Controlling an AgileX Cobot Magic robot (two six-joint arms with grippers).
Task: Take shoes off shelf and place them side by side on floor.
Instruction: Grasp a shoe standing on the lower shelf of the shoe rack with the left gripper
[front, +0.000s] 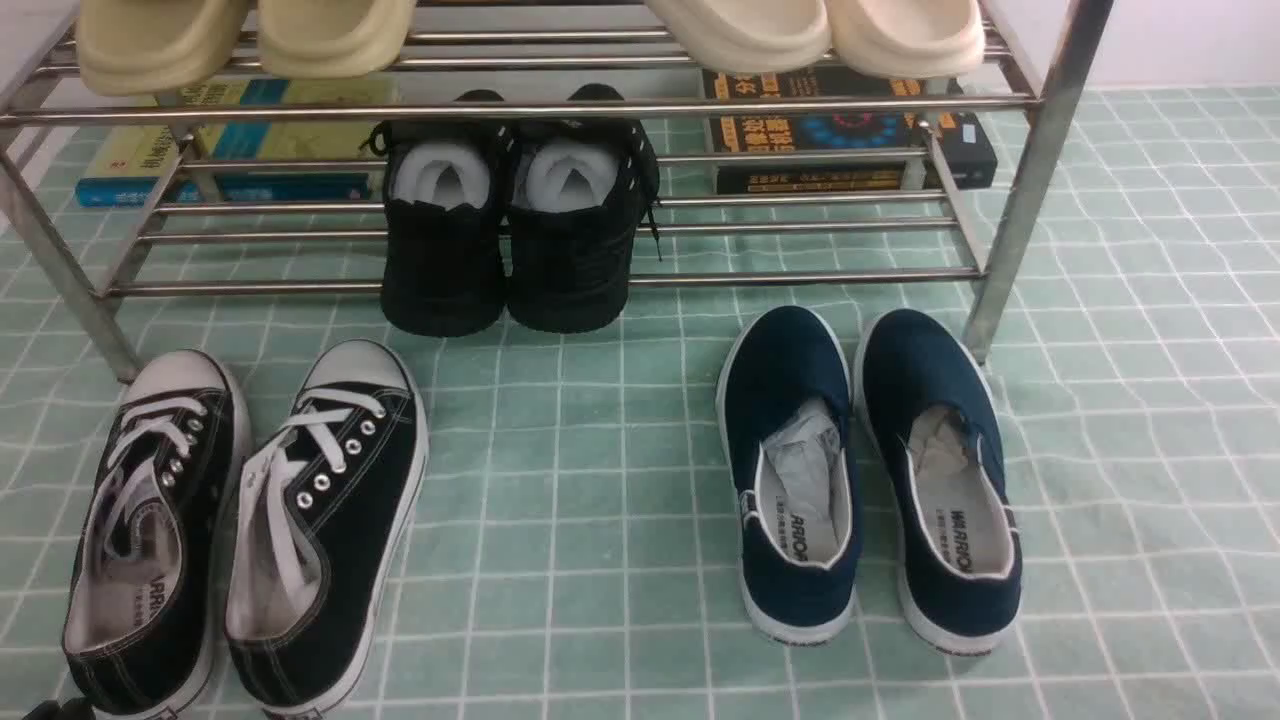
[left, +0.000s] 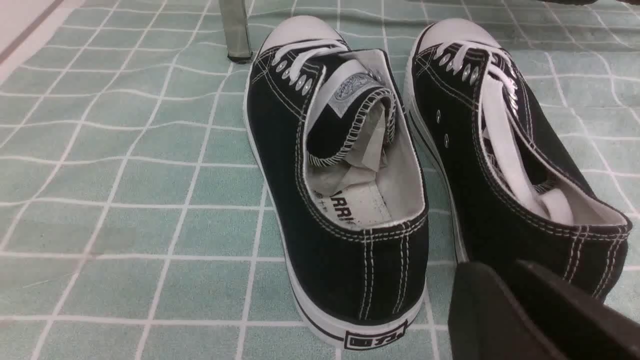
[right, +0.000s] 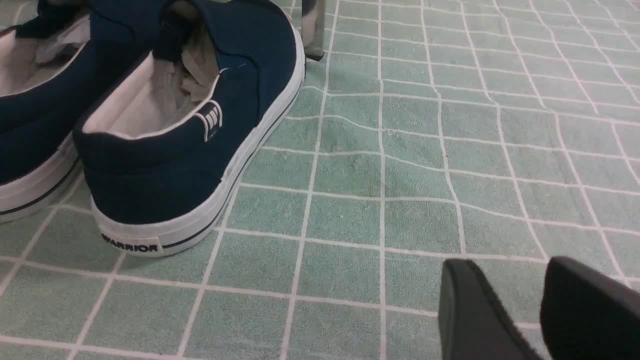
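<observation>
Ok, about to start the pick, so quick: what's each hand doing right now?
Left hand: empty, nearly closed; it is not fully shut.
Right hand: open, holding nothing.

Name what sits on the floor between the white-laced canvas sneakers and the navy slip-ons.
Nothing: in the front view only bare floor separates the canvas sneakers from the navy slip-ons. The black mesh shoes stand farther back, on the shelf.

Black shoes (front: 520, 270), green white-gridded floor (front: 600, 480)
</observation>
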